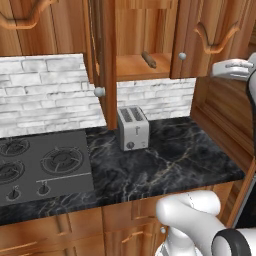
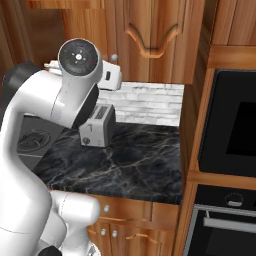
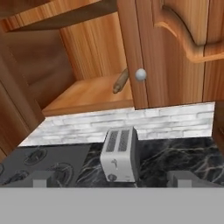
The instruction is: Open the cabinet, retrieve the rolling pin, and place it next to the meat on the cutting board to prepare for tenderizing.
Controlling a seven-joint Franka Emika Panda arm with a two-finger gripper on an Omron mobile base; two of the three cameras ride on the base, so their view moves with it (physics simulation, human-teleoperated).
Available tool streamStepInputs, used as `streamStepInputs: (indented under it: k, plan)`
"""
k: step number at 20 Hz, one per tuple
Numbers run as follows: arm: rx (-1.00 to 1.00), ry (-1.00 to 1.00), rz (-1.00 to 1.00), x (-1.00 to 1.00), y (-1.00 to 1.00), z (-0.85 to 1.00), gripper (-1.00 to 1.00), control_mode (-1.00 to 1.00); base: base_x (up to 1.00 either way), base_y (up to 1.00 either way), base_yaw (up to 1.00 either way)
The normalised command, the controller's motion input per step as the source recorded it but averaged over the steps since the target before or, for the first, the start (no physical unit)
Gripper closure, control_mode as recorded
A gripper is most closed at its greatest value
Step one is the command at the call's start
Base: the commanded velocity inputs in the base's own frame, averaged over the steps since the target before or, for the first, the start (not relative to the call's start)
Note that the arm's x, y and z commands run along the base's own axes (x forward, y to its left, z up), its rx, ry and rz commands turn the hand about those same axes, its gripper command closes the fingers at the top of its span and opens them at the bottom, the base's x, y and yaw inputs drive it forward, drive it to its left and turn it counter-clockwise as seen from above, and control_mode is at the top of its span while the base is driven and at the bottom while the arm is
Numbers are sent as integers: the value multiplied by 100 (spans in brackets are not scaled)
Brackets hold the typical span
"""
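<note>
Left base view has the cabinet (image 1: 150, 35) with its left door swung open, right door shut, and the rolling pin (image 1: 148, 59) lying on the lower shelf, clear of the closed door's edge. Hand view shows the gripper (image 3: 111, 181) fingers spread wide, holding nothing, above the toaster (image 3: 119, 154) on the dark marble counter (image 1: 175, 155).

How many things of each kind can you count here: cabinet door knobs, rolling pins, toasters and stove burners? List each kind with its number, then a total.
Cabinet door knobs: 4, two on the upper doors and two on the lower doors
Rolling pin: 1, on the cabinet shelf
Toaster: 1, on the counter
Stove burners: 3 in view
Total: 9
</note>
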Motion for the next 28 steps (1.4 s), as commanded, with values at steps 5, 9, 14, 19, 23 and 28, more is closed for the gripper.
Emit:
streamStepInputs:
  k: [5,9,14,19,23,28]
  plan:
    - [-1,0,-5,41,-4,0,-100,-100,0,0,0]
    - [-3,-1,-6,17,0,0,-100,-100,0,0,0]
    - [0,0,-1,0,0,0,-100,-100,0,0,0]
    - [0,-1,0,0,0,0,-100,-100,0,0,0]
    - [-3,-8,0,0,0,0,-100,-100,0,0,0]
    - [-9,-4,-4,16,0,8,-100,-100,0,0,0]
